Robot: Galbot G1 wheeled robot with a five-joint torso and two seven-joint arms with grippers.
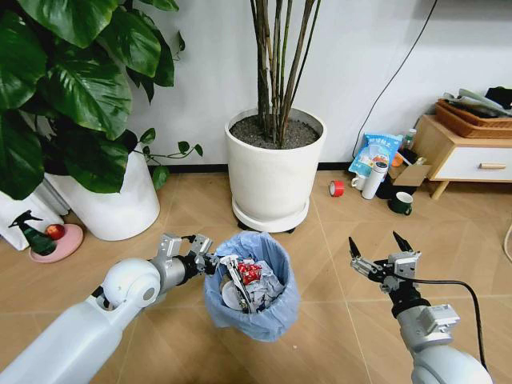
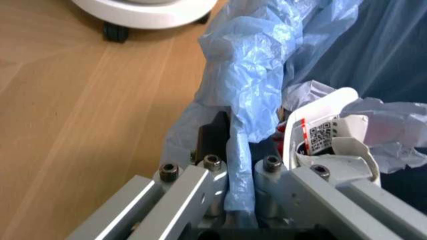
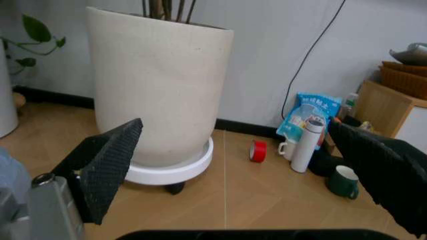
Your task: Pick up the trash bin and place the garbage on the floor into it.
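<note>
The trash bin [image 1: 250, 300], lined with a crinkled light-blue bag, sits low in the middle of the head view over the wood floor [image 1: 336, 320]. My left gripper [image 1: 210, 259] is shut on the bin's far-left rim. In the left wrist view the left gripper [image 2: 239, 200] pinches a fold of the blue bag [image 2: 247, 85] against the dark rim [image 2: 215, 134]. Garbage [image 1: 246, 280] lies inside the bin: crumpled white paper, a red scrap and a white packet with a printed code [image 2: 327, 131]. My right gripper [image 1: 376, 250] hangs open and empty to the bin's right, its black pads [image 3: 107, 160] spread wide.
A big white plant pot [image 1: 274, 172] on a wheeled dish stands just behind the bin, and another pot [image 1: 120, 200] is at the left. A red tape roll [image 3: 258, 150], white bottle [image 3: 303, 145] and green mug [image 3: 343, 181] sit by the wooden cabinet [image 1: 460, 156].
</note>
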